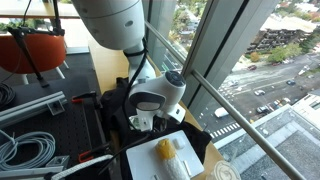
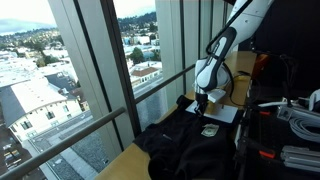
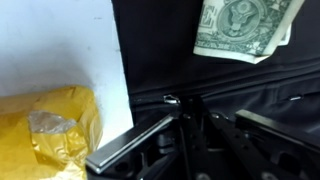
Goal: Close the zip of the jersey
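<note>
Since the jersey (image 2: 190, 150) lies soft and light on the table (image 2: 122, 166) against the white tray (image 3: 60, 45), we judge it bunches easily; take the small pull of the zip (image 3: 172, 100); the claw (image 3: 188, 108) is clenched there, hold uncertain; the zip seems to run across the wrist view.

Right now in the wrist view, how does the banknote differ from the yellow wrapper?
The banknote is pale green printed paper and lies fairly flat. The yellow wrapper is plain yellow and crumpled. The banknote rests on the black jersey, while the yellow wrapper sits on the white tray. Both look thin and light.
</note>
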`<state>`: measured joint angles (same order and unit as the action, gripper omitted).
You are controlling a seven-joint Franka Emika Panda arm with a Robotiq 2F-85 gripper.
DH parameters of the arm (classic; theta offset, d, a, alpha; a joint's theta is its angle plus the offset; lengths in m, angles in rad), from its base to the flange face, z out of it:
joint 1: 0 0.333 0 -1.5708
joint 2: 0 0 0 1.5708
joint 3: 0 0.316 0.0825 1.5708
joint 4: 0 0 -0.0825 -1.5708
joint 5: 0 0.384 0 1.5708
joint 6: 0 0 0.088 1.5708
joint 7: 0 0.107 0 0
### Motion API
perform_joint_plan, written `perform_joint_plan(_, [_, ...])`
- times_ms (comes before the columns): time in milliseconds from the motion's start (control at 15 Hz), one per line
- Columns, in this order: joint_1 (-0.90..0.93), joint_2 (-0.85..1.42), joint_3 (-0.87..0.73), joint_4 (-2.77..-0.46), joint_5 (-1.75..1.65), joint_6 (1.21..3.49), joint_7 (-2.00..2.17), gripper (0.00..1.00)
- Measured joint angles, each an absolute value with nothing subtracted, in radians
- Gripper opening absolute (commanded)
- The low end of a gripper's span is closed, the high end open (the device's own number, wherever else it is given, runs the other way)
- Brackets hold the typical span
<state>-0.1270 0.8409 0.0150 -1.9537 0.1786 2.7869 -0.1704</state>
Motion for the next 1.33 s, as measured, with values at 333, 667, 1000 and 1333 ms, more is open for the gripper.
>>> perform_joint_plan(333, [-0.122, 0.841, 0.018, -1.956, 0.151, 2.787, -0.170, 0.02])
perform_joint_plan(667, [-0.114, 0.841, 0.023, -1.965, 0.135, 2.787, -0.170, 0.02])
perform_joint_plan(1000, [-0.106, 0.839, 0.027, -1.984, 0.116, 2.801, -0.170, 0.02])
perform_joint_plan(1333, [-0.089, 0.835, 0.028, -2.006, 0.100, 2.841, -0.170, 0.02])
